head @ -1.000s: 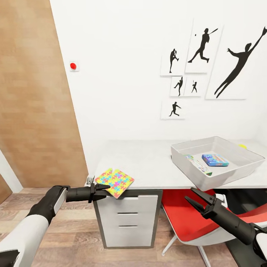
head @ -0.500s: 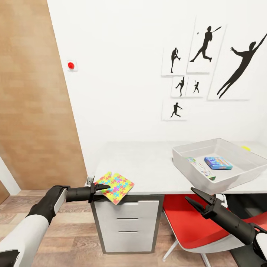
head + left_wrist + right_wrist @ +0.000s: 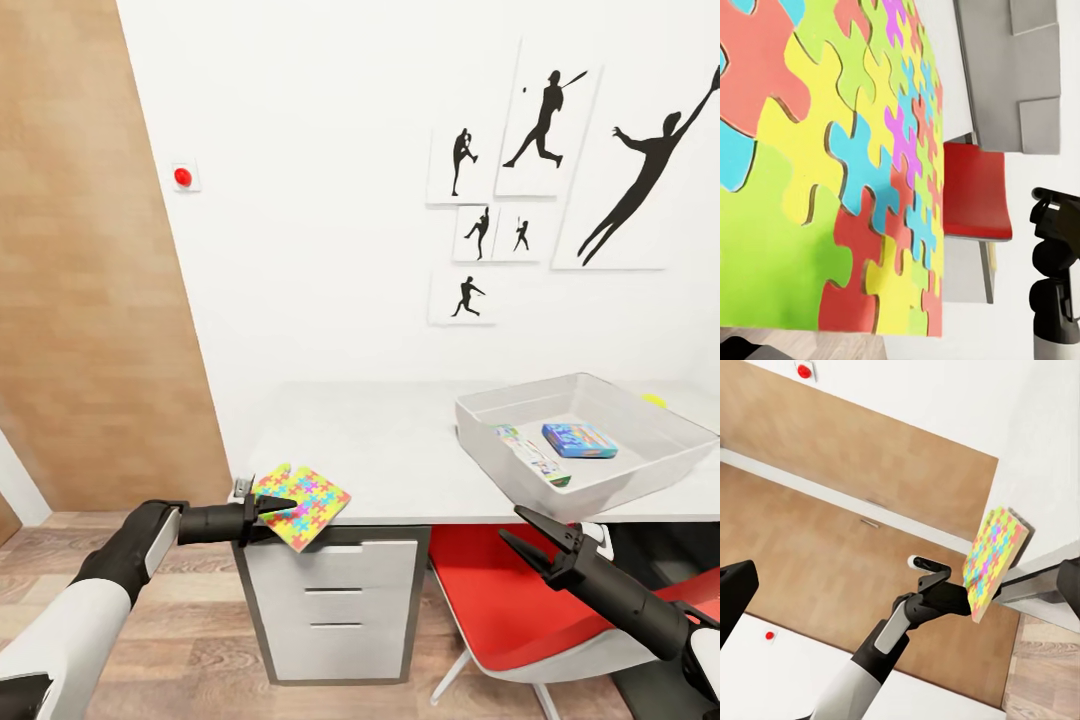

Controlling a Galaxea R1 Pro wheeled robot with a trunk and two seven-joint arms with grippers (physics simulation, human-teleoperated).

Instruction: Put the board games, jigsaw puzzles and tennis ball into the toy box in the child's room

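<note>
1. Wood panelling fills the left of the head view; beside it a white wall carries a red button (image 3: 182, 176).
2. Low at the left, the left gripper (image 3: 283, 505) is open at the near edge of the puzzles (image 3: 301, 500), a thin multicoloured square tilted up off the front left corner of the table (image 3: 400, 450). Whether one sheet or both are there I cannot tell; the right wrist view shows what looks like two layers edge-on (image 3: 994, 559).
3. Handling, as I judge it: the puzzles look light, stiff and flat like foam board, but are made of interlocking pieces (image 3: 862, 172), so a hard squeeze or a knock could pop pieces apart. The puzzles are not yet gripped; a slow, level carry would suit them.
4. Under the table's left end sit white drawers (image 3: 335, 610), and a red chair (image 3: 500, 600) stands to their right.
5. Right of centre, the toy box (image 3: 500, 450) stands on the table, well apart from the puzzles. A blue game (image 3: 578, 440) lies flat in it, and a white-green game (image 3: 530, 455) leans by its left wall.
6. A yellow ball (image 3: 654, 400) peeks from behind the box.
7. At lower right, the right gripper (image 3: 520, 528) hangs empty with its jaws apart, below the table edge over the chair.
</note>
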